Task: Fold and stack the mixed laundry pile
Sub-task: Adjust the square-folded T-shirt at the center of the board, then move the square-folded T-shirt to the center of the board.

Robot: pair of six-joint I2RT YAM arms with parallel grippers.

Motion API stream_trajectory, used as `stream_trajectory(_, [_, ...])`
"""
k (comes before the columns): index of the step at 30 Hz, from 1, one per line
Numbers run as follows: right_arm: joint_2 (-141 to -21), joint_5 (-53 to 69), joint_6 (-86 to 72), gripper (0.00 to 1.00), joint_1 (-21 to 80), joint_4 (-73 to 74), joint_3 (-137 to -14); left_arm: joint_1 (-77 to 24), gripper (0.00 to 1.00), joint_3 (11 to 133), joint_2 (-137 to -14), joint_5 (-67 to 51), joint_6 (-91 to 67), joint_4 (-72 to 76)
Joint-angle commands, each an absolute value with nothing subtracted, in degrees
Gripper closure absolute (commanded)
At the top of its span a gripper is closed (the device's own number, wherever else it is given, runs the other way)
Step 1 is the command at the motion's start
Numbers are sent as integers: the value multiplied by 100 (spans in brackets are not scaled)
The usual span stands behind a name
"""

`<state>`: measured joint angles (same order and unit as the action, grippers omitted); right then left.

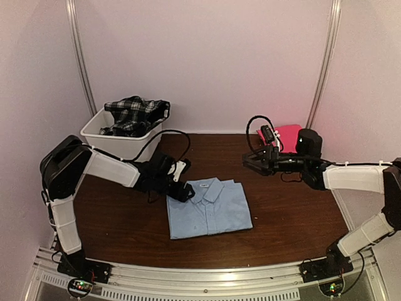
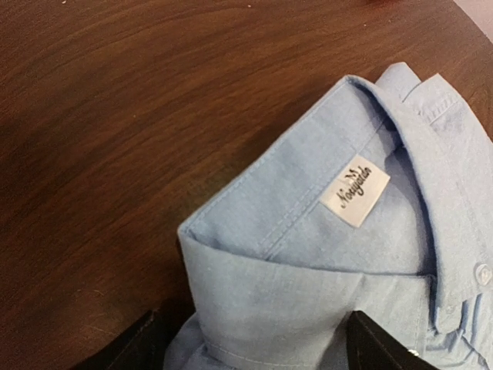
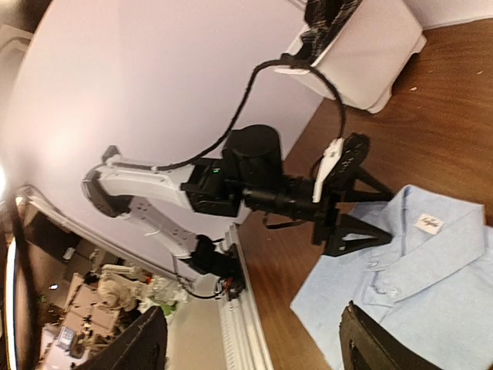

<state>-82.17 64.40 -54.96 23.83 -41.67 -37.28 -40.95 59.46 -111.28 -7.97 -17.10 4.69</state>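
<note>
Top view: a light blue shirt (image 1: 210, 207) is laid flat on the table (image 1: 113, 232), squared into a neat rectangle. The left gripper (image 1: 183, 191) is set at the shirt's collar corner, jaws spread, nothing clamped. The right gripper (image 1: 250, 162) is held just beyond the shirt's far right side, jaws also spread, empty. A pink cloth (image 1: 289, 135) is seen beyond the shirt to the right, by the back wall. A plaid garment (image 1: 135, 115) is heaped in a white tub (image 1: 100, 135) beyond the shirt to the left.

Left wrist view: collar and neck label (image 2: 354, 191) are shown close up. The fingertips (image 2: 135, 347) are parted wide either side of the shoulder fold, w/ no pinch seen.

Right wrist view: its own fingers are parted w/ nothing between. Whether the left gripper touches the collar can't be told.

Step, as judged: shirt fold prob. done, stacking in hand. Next move calls for a grip on the folded edges w/o spoiling the shape, then a carry toward the pink cloth. Plaid is not yet taken from the tub.

Count: 3 garments, 1 tub, 2 grippers
</note>
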Motion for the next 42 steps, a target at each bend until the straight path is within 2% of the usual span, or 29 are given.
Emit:
stream_trajectory(1, [-7713, 4637, -2515, 23, 2205, 1060, -4473, -4034, 17, 5829, -11079, -962, -1778, 506])
stream_trajectory(6, [-7778, 4203, -2118, 27, 2048, 1061, -4258, -4032, 16, 5714, -10372, -1137, -1776, 648])
stream_trajectory(13, [-8662, 4518, -2074, 45, 2060, 261, -3982, -3643, 15, 5797, -9714, -1326, -2081, 51])
stream_trajectory(18, [-8999, 4712, -2222, 50, 2334, -265, -3794, -3384, 19, 5217, -9525, -1323, -2326, 63])
stream_trajectory(23, [-9268, 4729, -2446, 55, 2774, -617, -3496, -3337, 28, 4817, -9476, -1446, -2546, 205])
stream_trajectory(33, [-8724, 4787, -3270, 59, 3624, -1286, -2450, -3138, 41, 4649, -9514, -1692, -2672, 399])
stream_trajectory(37, [-8146, 4432, -2936, 53, 3357, -514, -2694, -3120, 49, 4796, -9642, -1819, -2560, 367])
stream_trajectory(42, [-8292, 4236, -2789, 53, 2702, -357, -3210, -3120, 58, 5067, -9849, -1916, -2424, 327])
